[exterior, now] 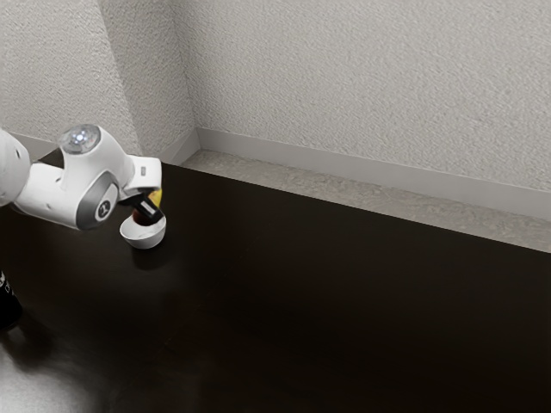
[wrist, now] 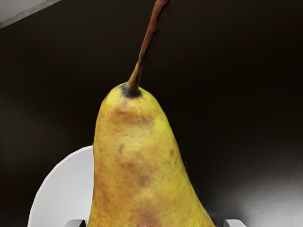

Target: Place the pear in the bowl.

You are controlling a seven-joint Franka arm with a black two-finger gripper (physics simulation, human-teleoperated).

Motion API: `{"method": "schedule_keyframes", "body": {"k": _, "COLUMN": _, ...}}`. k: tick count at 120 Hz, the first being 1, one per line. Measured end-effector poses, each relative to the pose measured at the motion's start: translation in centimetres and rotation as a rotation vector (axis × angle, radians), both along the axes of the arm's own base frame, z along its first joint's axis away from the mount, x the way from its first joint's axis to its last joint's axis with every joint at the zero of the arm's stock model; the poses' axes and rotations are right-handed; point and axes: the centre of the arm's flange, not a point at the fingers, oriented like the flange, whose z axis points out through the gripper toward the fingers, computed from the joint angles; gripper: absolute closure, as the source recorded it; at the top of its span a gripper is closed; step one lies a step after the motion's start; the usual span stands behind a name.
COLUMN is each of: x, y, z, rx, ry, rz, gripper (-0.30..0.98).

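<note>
Your arm (exterior: 65,189) reaches in from the exterior view's left, elbowed low. Your gripper (exterior: 151,212) slants down toward that view's right, fingers (wrist: 75,223) clamped with a gap between.

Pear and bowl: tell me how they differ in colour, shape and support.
Colour: the pear is yellow mottled with brown; the bowl is plain white.
Shape: the pear narrows to a thin stem; the bowl is round and open with a smooth rim.
Support: the pear is at the claw, while the bowl stands on the table.
Shared: both have curved outlines.
</note>
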Motion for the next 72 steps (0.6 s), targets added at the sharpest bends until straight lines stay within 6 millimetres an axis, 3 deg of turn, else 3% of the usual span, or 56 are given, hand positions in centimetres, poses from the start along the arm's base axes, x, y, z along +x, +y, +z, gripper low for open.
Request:
{"method": "schedule_keyframes", "body": {"k": 12, "x": 1.2, "y": 1.0, "z": -0.4, "rx": 0.024, "ry": 0.004, "rz": -0.005, "gripper": 0.38}}
{"method": "schedule_keyframes", "body": {"k": 26, "x": 2.5, "y": 2.7, "z": -3.1, "rx": -0.063, "ry": 0.01, "rz": 0.006, "gripper": 0.39}}
{"method": "schedule_keyframes", "body": {"k": 55, "x": 4.3, "y": 6.0, "z": -3.4, "rx": -0.122, "ry": -0.014, "rz": 0.016, "gripper": 0.4}}
{"method": "schedule_keyframes", "body": {"k": 72, "x": 4.1, "y": 7.2, "z": -3.9, "rx": -0.134, "ry": -0.004, "rz": 0.021, "gripper": 0.4}}
